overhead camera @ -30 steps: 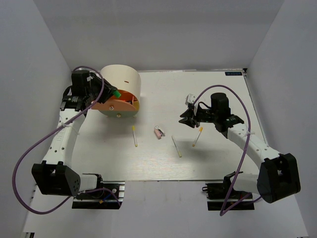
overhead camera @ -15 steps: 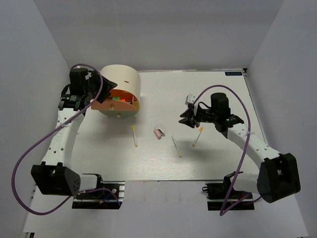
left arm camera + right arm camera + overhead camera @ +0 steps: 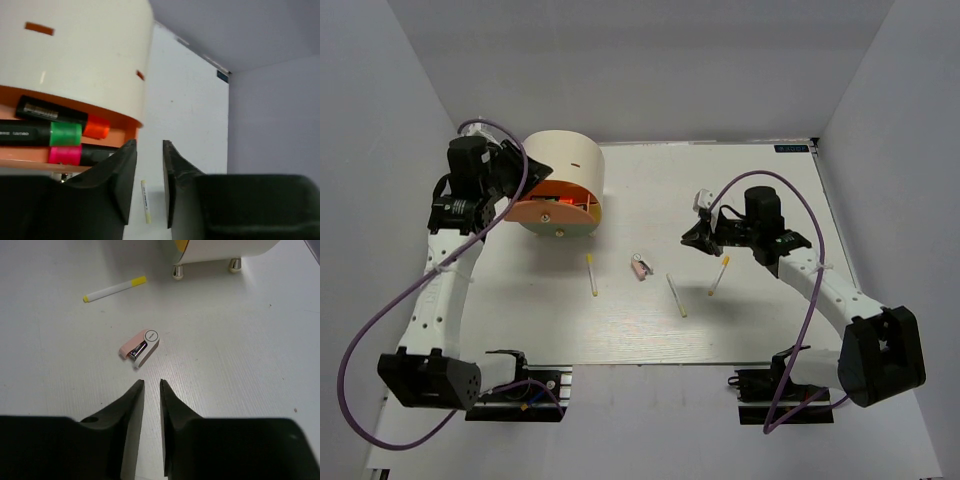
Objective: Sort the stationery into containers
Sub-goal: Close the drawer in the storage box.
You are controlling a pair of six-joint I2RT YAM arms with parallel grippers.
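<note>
Three highlighters (image 3: 50,134) lie in the open orange drawer (image 3: 125,127) of the cream organiser (image 3: 570,160). My left tool (image 3: 149,150) sits beside it, jaws a narrow slit, empty. Unsorted on the surface (image 3: 770,320) lie pale sticks (image 3: 592,275) and the pink mini stapler (image 3: 140,348). My right tool (image 3: 150,385), barely parted and empty, lines up on that stapler, I judge.

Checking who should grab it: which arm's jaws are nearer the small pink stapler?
Right. The right arm has its jaws just right of the pink stapler, aimed at it; the left arm has its jaws far left, at the orange drawer of the organiser.
</note>
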